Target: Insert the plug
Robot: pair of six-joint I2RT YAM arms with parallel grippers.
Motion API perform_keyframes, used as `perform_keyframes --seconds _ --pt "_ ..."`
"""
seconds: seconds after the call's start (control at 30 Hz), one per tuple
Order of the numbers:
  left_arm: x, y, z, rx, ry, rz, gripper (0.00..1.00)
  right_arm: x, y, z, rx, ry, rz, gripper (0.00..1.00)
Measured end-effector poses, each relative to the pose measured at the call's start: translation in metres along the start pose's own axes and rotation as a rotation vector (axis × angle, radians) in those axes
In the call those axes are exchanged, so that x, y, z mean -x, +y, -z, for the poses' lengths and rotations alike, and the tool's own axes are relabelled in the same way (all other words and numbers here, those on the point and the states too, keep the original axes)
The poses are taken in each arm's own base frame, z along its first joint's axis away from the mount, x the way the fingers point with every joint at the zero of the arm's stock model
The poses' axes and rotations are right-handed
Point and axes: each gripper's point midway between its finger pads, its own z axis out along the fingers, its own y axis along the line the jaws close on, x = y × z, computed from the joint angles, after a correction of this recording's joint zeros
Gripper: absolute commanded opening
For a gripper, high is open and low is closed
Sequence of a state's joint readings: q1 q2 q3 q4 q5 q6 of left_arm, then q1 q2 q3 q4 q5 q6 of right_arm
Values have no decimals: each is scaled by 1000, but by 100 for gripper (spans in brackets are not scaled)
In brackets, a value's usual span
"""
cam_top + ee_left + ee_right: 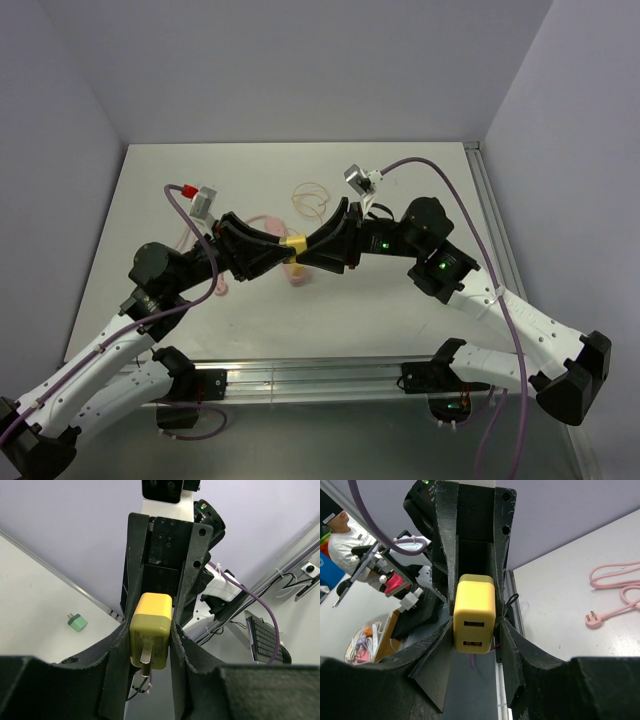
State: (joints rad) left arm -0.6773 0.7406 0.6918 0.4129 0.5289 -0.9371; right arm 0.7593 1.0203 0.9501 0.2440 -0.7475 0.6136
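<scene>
A yellow charger block (293,245) hangs above the table's middle, between both grippers. My left gripper (281,249) is shut on it. In the left wrist view the fingers (117,655) press both sides of the block (150,637), and its metal prongs face that camera. My right gripper (307,250) straddles the other end, with its jaws open. In the right wrist view the block (475,615) shows two USB ports, and a small gap separates it from the right finger (512,645). A pink cable (620,582) with its plug (593,621) lies on the table.
The pink cable (262,222) lies under the left arm. A tan loop (312,195) lies toward the back. A small green adapter (77,622) sits on the table. A metal rail (300,375) runs along the near edge, and walls close the back and sides.
</scene>
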Motion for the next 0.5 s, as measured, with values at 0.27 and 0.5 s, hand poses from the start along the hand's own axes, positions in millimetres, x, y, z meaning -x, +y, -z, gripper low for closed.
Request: perform_keyframes --seconds 0.27,0.5 --pt "0 -3 1 -13 1 -15 1 4 4 -1 8 4 -10 14" --pt "2 -3 1 -12 -4 -20 0 5 5 -3 12 22 -11 17"
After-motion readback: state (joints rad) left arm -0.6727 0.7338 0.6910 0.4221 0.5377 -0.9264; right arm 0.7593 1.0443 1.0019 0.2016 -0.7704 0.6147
